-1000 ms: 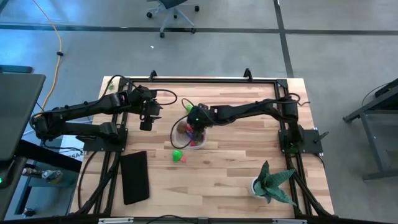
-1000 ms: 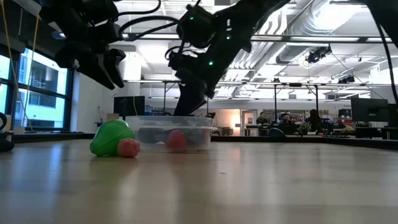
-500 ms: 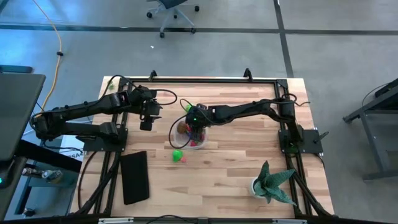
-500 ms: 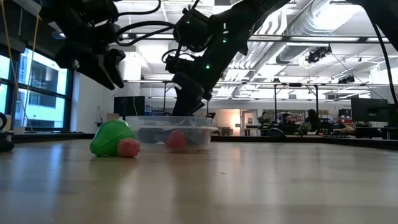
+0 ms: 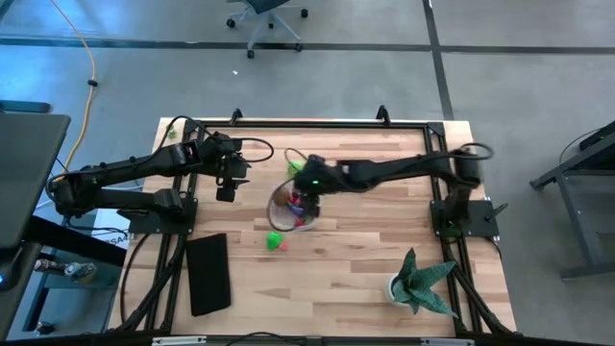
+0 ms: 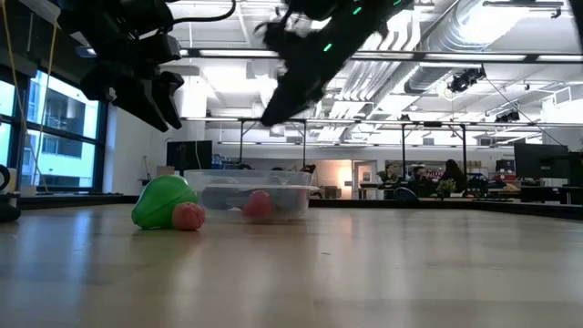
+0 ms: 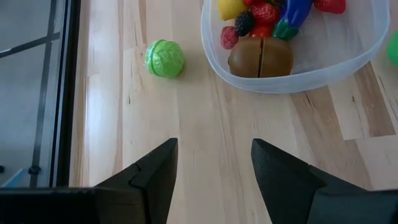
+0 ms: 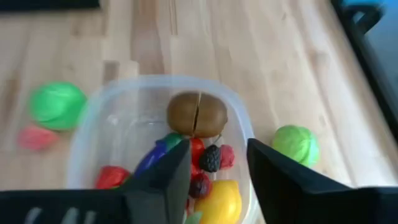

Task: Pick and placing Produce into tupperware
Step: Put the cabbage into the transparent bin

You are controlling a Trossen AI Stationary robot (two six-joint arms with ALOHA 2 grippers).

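Seen from straight overhead: the whole pale wooden bench (image 5: 365, 279), both arms and grey floor around. Seen from bench-top height: level across the boards into a lit hall, close on the clear, rounded plastic tub (image 6: 248, 193). Seen past the left gripper (image 7: 213, 169), angled down, close: the same tub's rim (image 7: 292, 78) and a round green toy cabbage (image 7: 164, 58). Seen past the right gripper (image 8: 217, 165), from just above: tub (image 8: 87, 134) and cabbage (image 8: 297, 144) again, the tub shared with all views.
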